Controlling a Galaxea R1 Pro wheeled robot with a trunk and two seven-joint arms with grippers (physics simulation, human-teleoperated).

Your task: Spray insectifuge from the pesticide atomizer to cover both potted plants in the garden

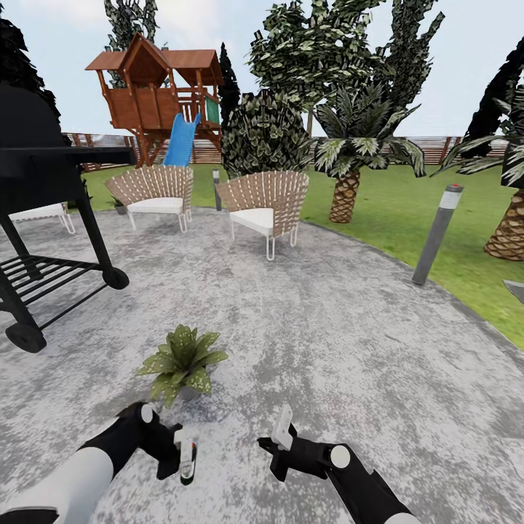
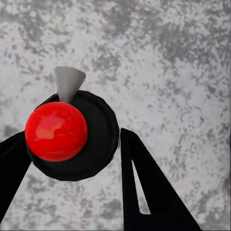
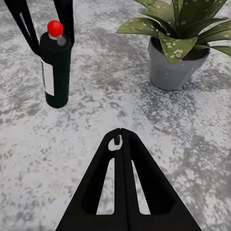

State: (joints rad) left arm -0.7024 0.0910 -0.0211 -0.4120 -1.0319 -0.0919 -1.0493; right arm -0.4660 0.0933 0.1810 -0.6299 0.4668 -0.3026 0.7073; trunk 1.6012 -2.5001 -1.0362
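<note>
A garden patio of mottled grey paving stretches ahead, seen from the robot's head. Low in the near foreground, the left gripper is clamped on the pesticide atomizer, a small dark bottle held upright just above the paving. From the left wrist, the bottle appears from above: a round black body with a glossy red cap and a grey nozzle, pinched between two black fingers. From the right wrist, the same bottle hangs upright clear of the ground, with a pale label on its side. The right gripper sits just right of the left one, its two fingers pressed together with nothing between them; the right wrist camera shows them meeting at a point. Just beyond the left gripper stands a potted plant, a low rosette of pointed, speckled green leaves in a small grey pot. At far left is a black barbecue grill on wheels. Farther back, two wicker chairs with white cushions stand at the patio edge, with a wooden playhouse and blue slide behind. To the right, a grey bollard light and palm trees stand on the lawn.
</note>
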